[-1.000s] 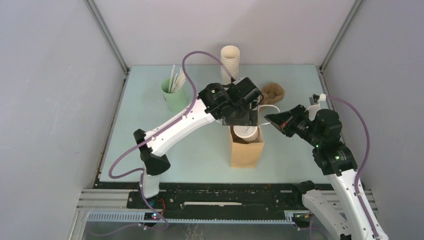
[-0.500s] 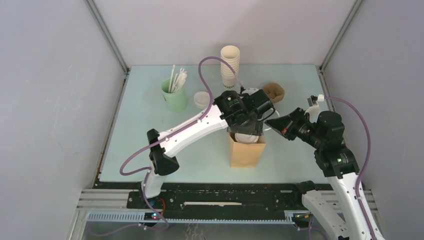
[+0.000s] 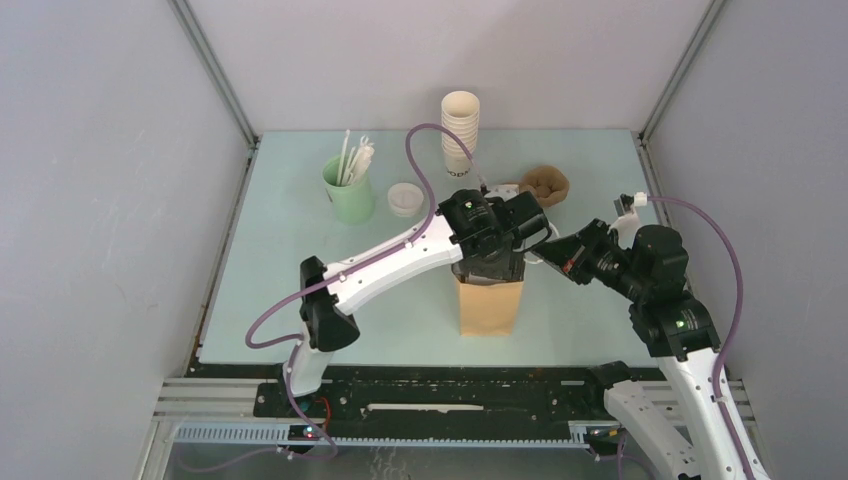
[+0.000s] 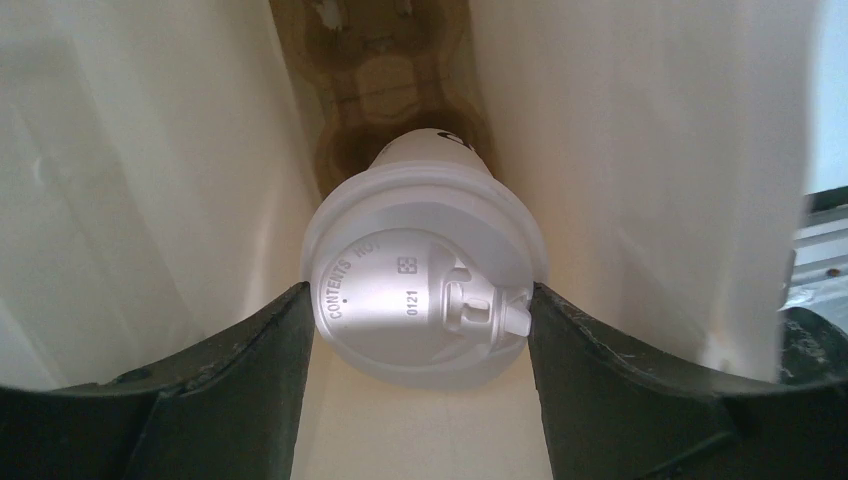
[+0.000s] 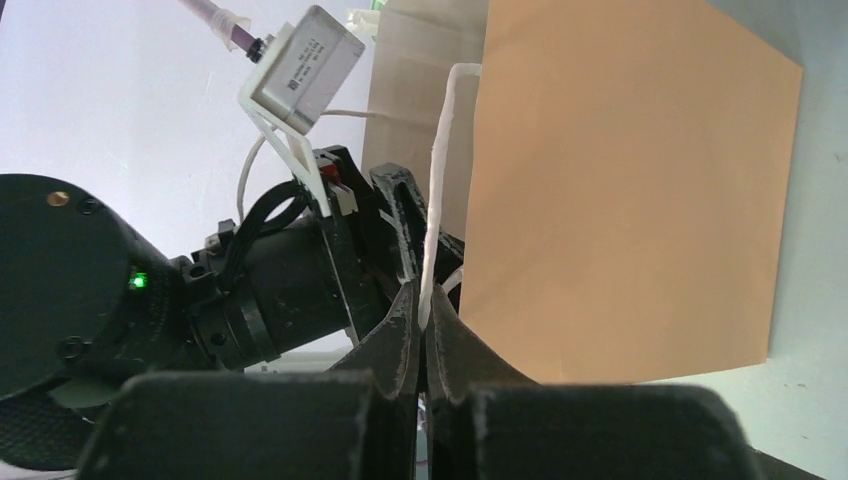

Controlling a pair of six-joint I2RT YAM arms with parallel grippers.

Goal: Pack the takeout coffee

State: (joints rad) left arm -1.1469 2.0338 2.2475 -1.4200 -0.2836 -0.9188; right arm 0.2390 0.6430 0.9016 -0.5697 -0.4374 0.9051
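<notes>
Since a second ago the left arm has sunk lower over the bag (image 3: 487,308), so its wrist now covers the bag's mouth and hides the coffee from the top camera. A loose lid (image 3: 404,198), behind and left of the bag, has come into view from under that arm. The left gripper (image 4: 418,290) is down inside the bag, and its two dark fingers (image 4: 250,350) press against opposite sides of the lid rim, grasping the coffee (image 4: 400,290). The coffee hangs between the pale inner walls of the bag, lid towards the camera, its base pointing at a brown moulded tray (image 4: 385,75) on the bag's floor. Whether the base touches the tray cannot be told. The right gripper (image 5: 420,310), just right of the bag, is clenched tight on the bag's white handle (image 5: 440,170), which runs up from the pinched fingertips to the top edge. The bag stands upright on the table (image 3: 300,250). Behind the bag stands a stack of cups (image 3: 460,125), and to its right lies a brown lump (image 3: 546,183) — too small to make out. Well left of the bag stands a green cup (image 3: 349,195) with straws.
</notes>
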